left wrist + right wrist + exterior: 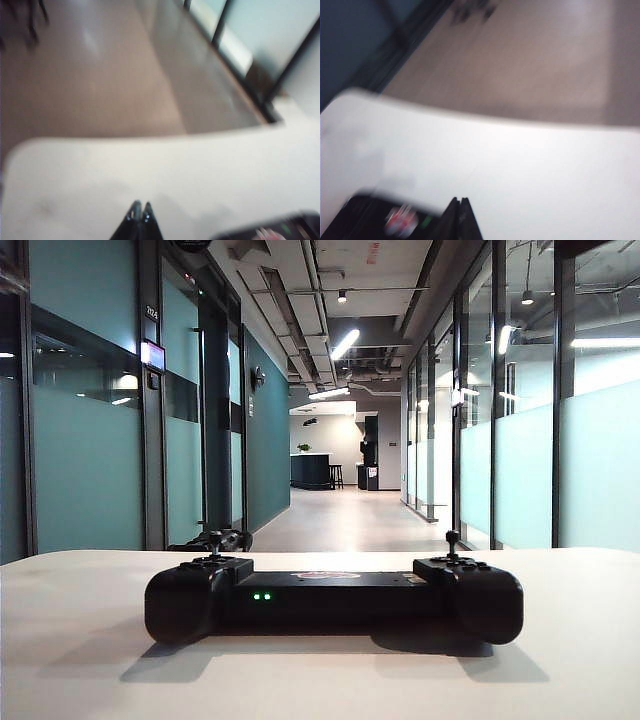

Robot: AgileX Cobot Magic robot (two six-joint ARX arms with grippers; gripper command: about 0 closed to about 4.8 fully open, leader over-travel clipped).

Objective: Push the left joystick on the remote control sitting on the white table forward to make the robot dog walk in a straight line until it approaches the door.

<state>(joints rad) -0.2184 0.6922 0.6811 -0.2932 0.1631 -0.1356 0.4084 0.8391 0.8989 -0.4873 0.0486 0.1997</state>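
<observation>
The black remote control (pixel 333 598) lies on the white table (pixel 90 650), two green lights lit on its middle bar. Its left joystick (pixel 214 538) and right joystick (pixel 452 537) stand upright. Beyond the table's far edge, a low black shape on the corridor floor is the robot dog (pixel 240 538); its legs show blurred in the left wrist view (pixel 31 20) and right wrist view (pixel 470 11). Only my left gripper's fingertips show in the exterior view. My left gripper (pixel 141 206) hangs shut and empty over the table, the remote control (pixel 280 231) beside it. My right gripper (pixel 459 201) is shut, next to the remote control (pixel 380 220).
A long corridor (pixel 345 520) runs straight ahead from the table. Teal glass walls and dark door frames (pixel 152 400) line its left side, frosted glass partitions (pixel 520 460) its right. A dark counter (pixel 312 472) stands at the far end.
</observation>
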